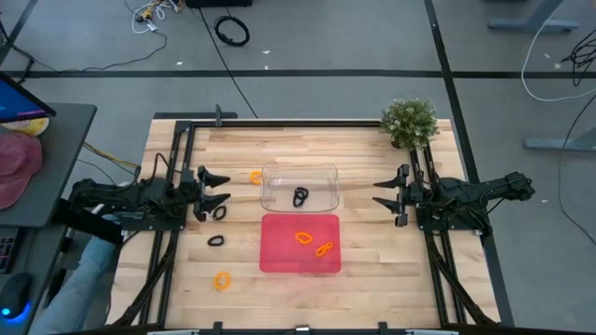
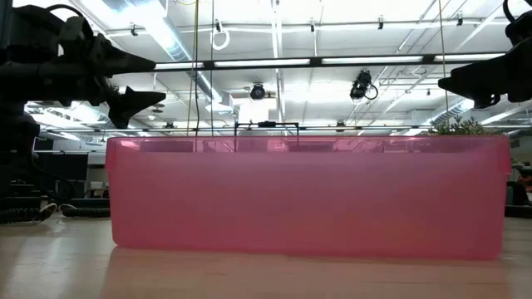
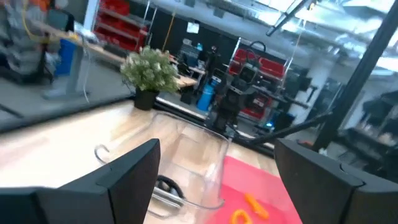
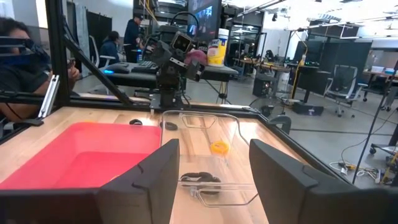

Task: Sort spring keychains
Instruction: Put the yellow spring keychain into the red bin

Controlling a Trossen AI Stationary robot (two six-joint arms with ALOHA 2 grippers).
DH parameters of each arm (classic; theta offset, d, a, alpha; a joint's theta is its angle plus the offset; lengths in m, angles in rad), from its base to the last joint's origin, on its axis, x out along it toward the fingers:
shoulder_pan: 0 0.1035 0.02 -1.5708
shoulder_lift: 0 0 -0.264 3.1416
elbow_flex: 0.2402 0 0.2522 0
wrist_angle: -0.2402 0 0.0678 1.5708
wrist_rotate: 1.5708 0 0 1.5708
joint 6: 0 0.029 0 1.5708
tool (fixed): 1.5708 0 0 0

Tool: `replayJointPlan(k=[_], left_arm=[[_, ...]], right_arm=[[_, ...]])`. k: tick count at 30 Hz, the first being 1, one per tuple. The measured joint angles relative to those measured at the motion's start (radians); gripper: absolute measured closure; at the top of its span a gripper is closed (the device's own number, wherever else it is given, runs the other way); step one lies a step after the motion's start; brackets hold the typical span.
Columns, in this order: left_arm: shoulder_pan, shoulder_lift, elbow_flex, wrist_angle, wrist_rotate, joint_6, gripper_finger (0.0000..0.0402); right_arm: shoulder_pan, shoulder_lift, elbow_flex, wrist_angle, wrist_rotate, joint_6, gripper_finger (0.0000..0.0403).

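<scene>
A pale wooden plank worktop (image 1: 372, 251) is seen from above, carrying a red plastic tray (image 1: 279, 256) and, just behind it, a clear plastic bin (image 1: 279, 191) with rounded corners. Two orange coiled spring keychains (image 1: 314, 242) are held in the red tray; one black coiled keychain (image 1: 300, 197) lies in the clear bin. On bare wood to the left, two black keychains (image 1: 217, 227), an orange one (image 1: 221, 280) nearer the front edge and another orange one (image 1: 255, 176) beside the clear bin are scattered. A small potted plant (image 1: 409, 122) stands at the far right corner. The left pincer (image 1: 216, 188) is held open and empty beside the black keychains; the right pincer (image 1: 384, 194) is likewise spread and empty, right of the clear bin. In the low view only the translucent tray wall (image 2: 307, 195) is shown, its contents being hidden.
</scene>
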Motion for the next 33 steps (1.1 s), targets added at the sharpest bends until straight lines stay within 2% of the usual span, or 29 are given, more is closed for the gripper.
replayJointPlan(k=[8,13,18,24,28,33], left_arm=[[0.0,0.0,0.0,0.0,-0.065,0.034,0.0081],[0.0,0.0,0.0,0.059,-0.065,-0.031,0.0081],[0.0,0.0,0.0,0.059,-0.022,-0.109,0.0081],[0.0,0.0,0.0,0.081,-0.038,-0.145,0.0081],[0.0,0.001,0.0,0.15,0.065,-0.237,0.0081],[-0.004,0.0,0.0,0.363,0.241,-0.277,0.0081]], right_arm=[[0.0,0.0,0.0,0.0,0.0,0.0,0.0204],[0.0,0.0,0.0,0.0,0.0,0.0,0.0204],[0.0,0.0,0.0,0.0,0.0,0.0,0.0204],[0.0,0.0,0.0,0.0,0.0,0.0,0.0204],[0.0,0.0,0.0,0.0,0.0,0.0,0.0204],[0.0,0.0,0.0,0.0,0.0,0.0,0.0204]])
